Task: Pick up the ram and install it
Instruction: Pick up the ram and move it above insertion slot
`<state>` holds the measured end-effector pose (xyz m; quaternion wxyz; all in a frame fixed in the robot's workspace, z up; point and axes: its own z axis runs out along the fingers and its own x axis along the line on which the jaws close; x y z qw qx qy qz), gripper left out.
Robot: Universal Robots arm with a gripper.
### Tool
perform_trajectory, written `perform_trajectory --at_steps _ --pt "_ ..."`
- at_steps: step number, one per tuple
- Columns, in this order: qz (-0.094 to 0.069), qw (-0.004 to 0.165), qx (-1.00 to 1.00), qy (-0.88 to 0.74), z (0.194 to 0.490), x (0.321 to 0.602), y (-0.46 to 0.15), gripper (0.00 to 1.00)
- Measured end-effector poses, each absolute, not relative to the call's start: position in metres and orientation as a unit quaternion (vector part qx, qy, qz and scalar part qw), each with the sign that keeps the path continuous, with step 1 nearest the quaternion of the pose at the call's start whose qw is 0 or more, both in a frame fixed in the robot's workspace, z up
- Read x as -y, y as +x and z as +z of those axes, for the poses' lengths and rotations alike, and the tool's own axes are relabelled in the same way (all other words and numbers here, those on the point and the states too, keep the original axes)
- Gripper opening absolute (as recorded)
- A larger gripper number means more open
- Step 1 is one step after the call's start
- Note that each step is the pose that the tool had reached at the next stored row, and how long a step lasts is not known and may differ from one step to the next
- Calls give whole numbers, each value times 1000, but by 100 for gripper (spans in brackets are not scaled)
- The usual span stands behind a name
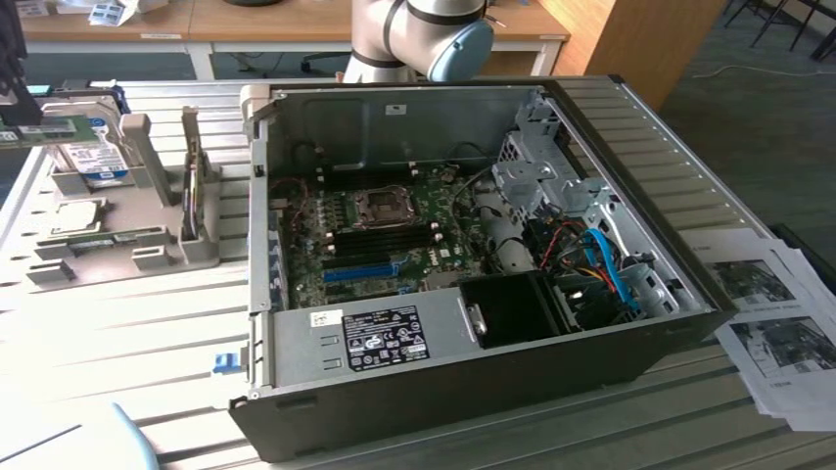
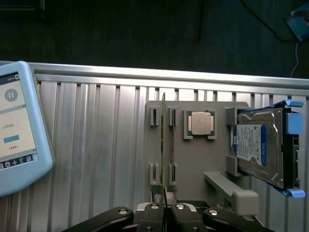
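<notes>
Ribbed table (image 2: 96, 145), ram (image 2: 164, 140) edge-on, aligned with fingers (image 2: 155, 217), held

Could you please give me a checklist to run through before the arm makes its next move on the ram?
1. The ram is held in the gripper above the grey fixture: ok.
2. The gripper is in line with the ram's edge in the wrist view: ok.
3. The gripper's height above the fixture: cannot tell.
4. The CPU and hard drive sit apart from the ram: ok.
5. The computer case lies open with the motherboard exposed: ok.
6. A free memory slot on the motherboard: cannot tell.
</notes>
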<state>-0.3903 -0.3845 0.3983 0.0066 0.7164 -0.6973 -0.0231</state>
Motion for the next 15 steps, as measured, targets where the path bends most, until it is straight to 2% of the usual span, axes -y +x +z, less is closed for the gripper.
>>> perform_trajectory --at_steps 15 --pt "-23 7 699 715 423 385 -390 11"
